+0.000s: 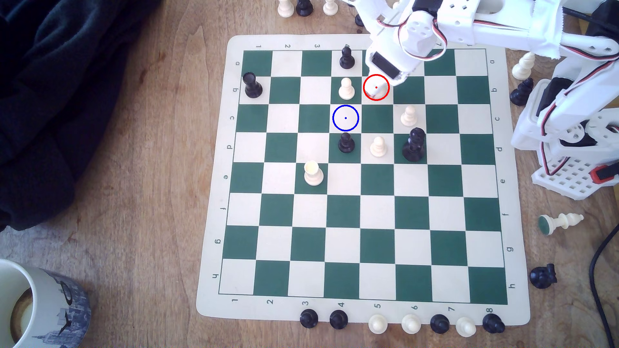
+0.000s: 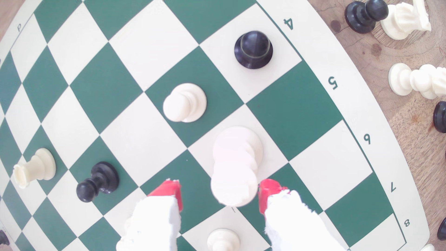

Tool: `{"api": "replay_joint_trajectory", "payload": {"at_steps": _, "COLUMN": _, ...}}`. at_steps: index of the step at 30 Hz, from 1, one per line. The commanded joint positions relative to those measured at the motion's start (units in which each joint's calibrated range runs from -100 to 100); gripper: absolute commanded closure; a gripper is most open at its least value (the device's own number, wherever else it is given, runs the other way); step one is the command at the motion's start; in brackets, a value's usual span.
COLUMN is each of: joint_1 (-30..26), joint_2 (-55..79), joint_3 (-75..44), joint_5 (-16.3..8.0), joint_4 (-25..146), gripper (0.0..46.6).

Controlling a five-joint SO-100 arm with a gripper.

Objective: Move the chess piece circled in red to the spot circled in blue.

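End effector [image 2: 218, 193] spread wide, red fingertips [image 2: 169, 189] flanking tall cream piece [image 2: 235, 166], one tip touching, other apart. Blue-ringed square [image 1: 345, 117] near, right beside cream pawn [image 2: 184, 102].

We see a green-and-cream chessboard mat [image 1: 214, 234] on a wooden table [image 1: 150, 167], with a dark cloth [image 1: 50, 83] at the exterior view's left, a printed mug [image 1: 50, 308] at its lower left corner, and a cream rook [image 1: 313, 173] standing on a green square.
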Motion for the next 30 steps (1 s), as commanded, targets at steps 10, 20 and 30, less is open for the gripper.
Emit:
{"api": "replay_joint_trajectory", "payload": {"at_steps": 10, "joint_1": 1.4, "joint_2": -3.0, "joint_3": -1.0, "joint_5": 0.7, "joint_4": -2.2, "gripper": 29.3}}
{"api": "replay_joint_trajectory", "payload": {"at_steps": 20, "joint_1": 1.2, "joint_2": -4.8, "joint_3": -1.4, "joint_5": 0.6, "joint_4": -3.2, "gripper": 30.3}}
{"api": "replay_joint_trajectory", "payload": {"at_steps": 30, "joint_1": 0.8, "joint_2": -6.0, "joint_3": -0.7, "joint_5": 0.4, "joint_4": -3.6, "gripper": 30.7}}
